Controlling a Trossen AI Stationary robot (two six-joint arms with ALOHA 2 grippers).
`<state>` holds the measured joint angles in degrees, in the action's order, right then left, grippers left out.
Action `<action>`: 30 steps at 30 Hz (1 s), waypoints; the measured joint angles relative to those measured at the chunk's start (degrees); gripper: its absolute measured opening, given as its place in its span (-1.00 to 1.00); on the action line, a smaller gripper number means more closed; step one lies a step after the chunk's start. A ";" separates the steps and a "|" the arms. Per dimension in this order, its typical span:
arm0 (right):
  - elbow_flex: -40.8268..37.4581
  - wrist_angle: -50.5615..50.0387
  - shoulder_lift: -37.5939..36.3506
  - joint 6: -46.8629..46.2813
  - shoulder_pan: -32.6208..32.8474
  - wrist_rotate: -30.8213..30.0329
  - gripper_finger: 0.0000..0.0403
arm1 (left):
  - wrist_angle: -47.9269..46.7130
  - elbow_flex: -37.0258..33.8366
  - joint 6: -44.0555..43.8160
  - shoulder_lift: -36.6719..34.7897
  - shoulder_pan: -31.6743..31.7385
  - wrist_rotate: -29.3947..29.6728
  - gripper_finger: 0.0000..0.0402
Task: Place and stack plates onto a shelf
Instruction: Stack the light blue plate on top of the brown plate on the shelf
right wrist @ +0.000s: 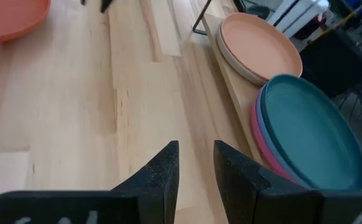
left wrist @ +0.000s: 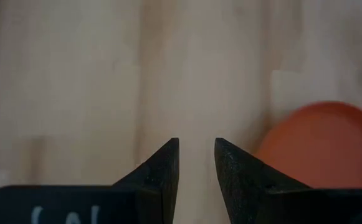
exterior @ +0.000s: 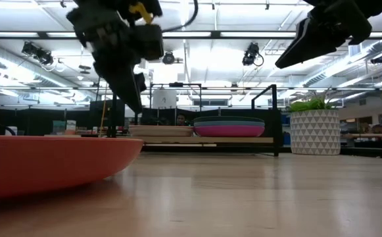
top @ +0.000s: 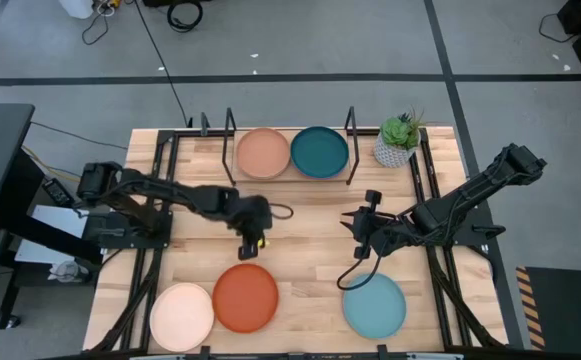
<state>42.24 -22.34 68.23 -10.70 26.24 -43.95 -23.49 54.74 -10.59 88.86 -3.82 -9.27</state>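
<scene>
Light wood table (top: 310, 235) carries the shelf (top: 290, 178) along its far edge, where a tan plate (top: 263, 152) tops one stack and a dark teal plate (top: 319, 151) tops another over blue and pink ones, with a potted plant (top: 398, 140) just beside. Near the front edge lie a cream plate (top: 181, 316) touching an orange plate (top: 245, 297), and well apart a light teal plate (top: 374, 305). Left gripper (top: 251, 243) hovers just behind the orange plate and right gripper (top: 354, 221) hangs mid-table; both have fingers narrowly parted, holding nothing.
</scene>
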 joint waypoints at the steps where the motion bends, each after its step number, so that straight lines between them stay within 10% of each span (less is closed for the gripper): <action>1: 0.00 0.23 0.00 1.20 -0.14 -0.01 -0.48 | 1.54 0.00 -0.52 0.00 -1.22 0.59 -0.45; 10: 0.00 2.06 0.00 5.34 -1.26 1.01 -0.48 | 20.81 0.03 13.37 0.33 -9.67 14.33 -0.45; 23: -0.02 -9.92 6.54 -11.07 -0.45 42.41 -0.48 | 22.13 0.09 21.83 0.72 -10.62 16.62 -0.45; 30: 0.95 -8.52 14.75 -16.11 2.54 45.86 -0.37 | 22.62 0.09 23.86 0.72 -10.64 16.61 -0.45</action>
<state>43.19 -30.86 82.98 -26.82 28.78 1.91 -0.86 54.83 13.27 89.58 -14.46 7.34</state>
